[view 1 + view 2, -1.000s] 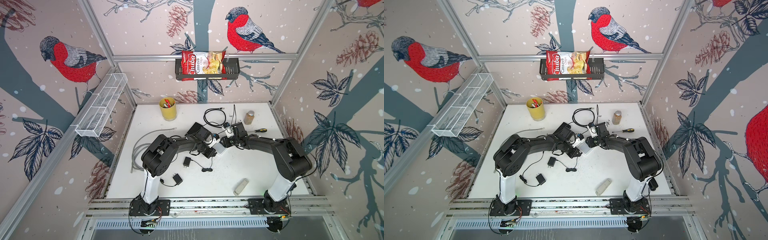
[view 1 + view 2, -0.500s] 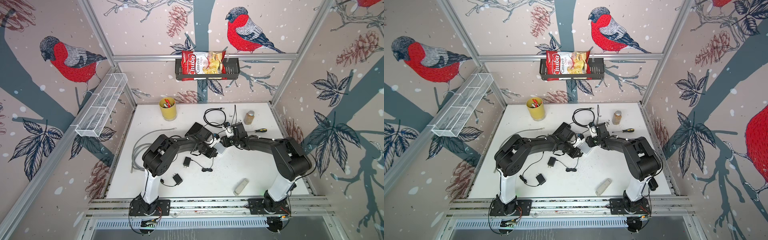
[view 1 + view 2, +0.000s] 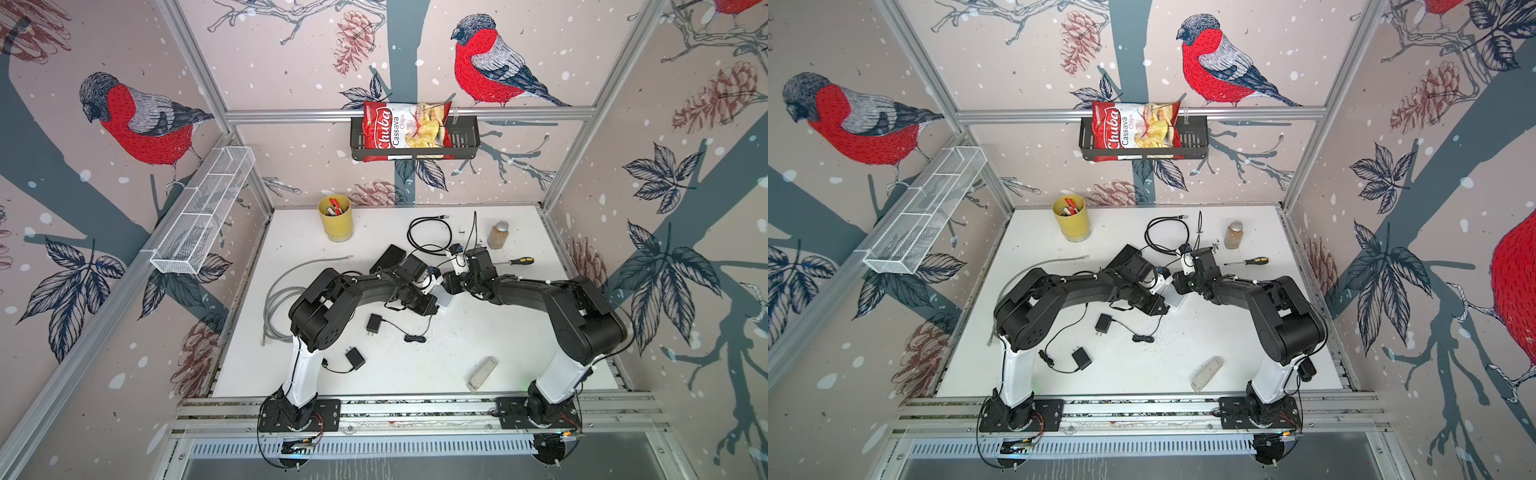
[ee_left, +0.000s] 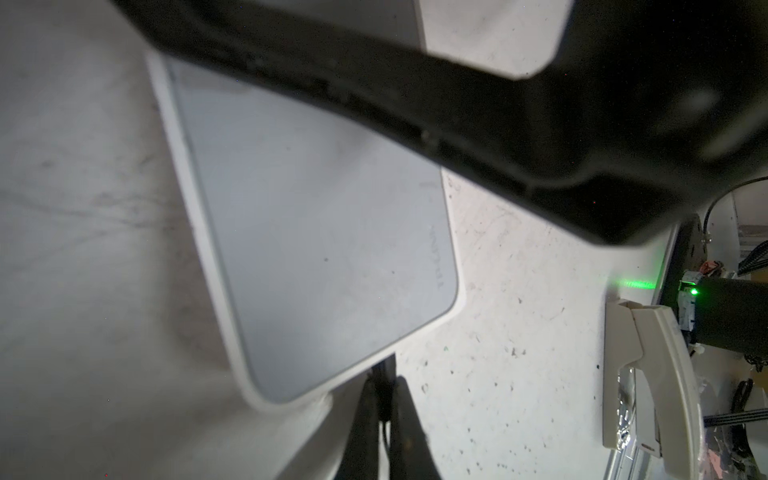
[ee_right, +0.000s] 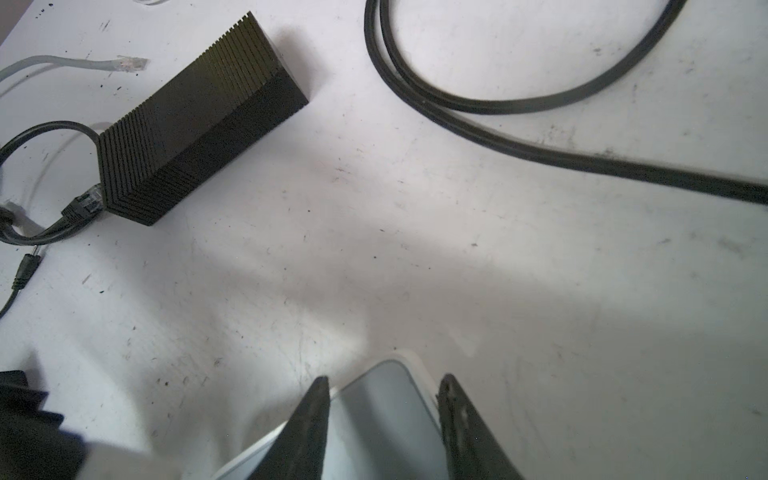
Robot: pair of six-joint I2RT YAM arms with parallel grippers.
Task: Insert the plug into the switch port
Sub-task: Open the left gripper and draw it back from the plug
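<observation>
Plainly, switch (image 5: 386, 415) sits between right jaws.

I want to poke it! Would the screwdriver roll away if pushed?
Probably: the screwdriver lies flat and its handle looks rounded, so a sideways push might roll it. Its thin metal shaft looks stiff, so it likely would not bend.
</observation>
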